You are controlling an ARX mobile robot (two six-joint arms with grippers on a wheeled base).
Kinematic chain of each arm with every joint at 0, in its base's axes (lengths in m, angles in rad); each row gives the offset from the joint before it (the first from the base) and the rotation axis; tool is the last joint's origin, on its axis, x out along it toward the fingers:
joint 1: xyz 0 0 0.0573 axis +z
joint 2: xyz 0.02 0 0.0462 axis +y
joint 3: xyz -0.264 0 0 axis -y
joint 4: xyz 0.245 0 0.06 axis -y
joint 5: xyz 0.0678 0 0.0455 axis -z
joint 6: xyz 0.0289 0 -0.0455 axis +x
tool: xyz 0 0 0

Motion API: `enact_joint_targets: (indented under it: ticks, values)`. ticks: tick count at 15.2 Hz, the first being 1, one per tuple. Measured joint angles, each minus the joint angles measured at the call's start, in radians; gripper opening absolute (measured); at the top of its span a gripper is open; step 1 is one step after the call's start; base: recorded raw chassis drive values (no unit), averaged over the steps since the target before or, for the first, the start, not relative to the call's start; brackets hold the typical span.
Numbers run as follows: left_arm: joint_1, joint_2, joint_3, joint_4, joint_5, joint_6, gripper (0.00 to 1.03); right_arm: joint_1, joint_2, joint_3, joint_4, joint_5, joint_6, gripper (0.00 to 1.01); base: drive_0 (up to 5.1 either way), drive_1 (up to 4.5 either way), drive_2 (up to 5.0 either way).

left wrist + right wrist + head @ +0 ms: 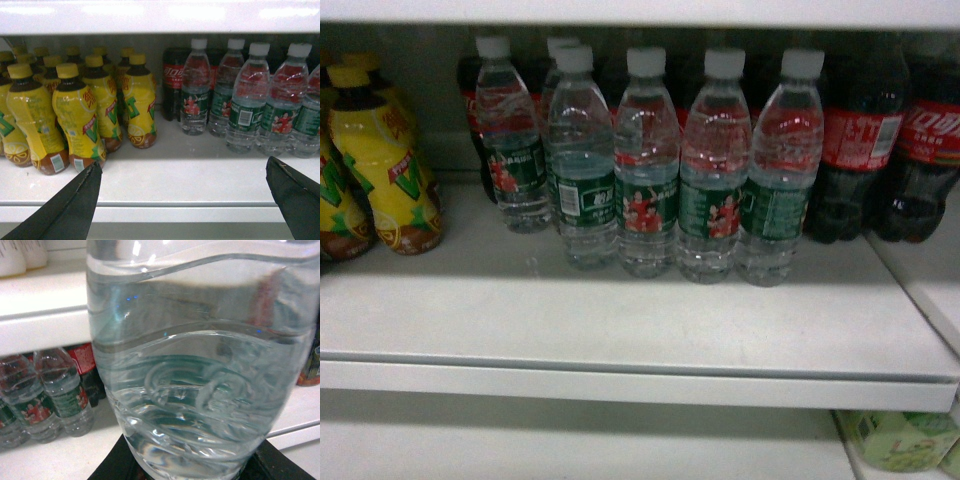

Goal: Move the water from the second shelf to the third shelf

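The water bottle (200,385) fills the right wrist view, standing upright with its long axis vertical and its ribbed base down between the dark fingers (280,465) of the right pincer (192,472), which is clenched around it, in front of a white shelf edge (40,330). Behind and lower, other water bottles (650,165) stand upright in a row on the shelf (620,320), with dark cola bottles (865,140) at their right and yellow tea bottles (75,115) at their left. The left pincer (185,180) is released, its two dark fingers (75,200) wide apart before the shelf front, holding nothing.
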Motion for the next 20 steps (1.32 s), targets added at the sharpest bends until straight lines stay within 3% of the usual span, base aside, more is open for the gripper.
enact_joint_targets:
  ticks: [20]
  values:
    - [0.000,0.000,0.000,0.002,0.000,0.000,0.98,0.000,0.000,0.001,0.002,0.001,0.000,0.36,0.0,0.00,0.0]
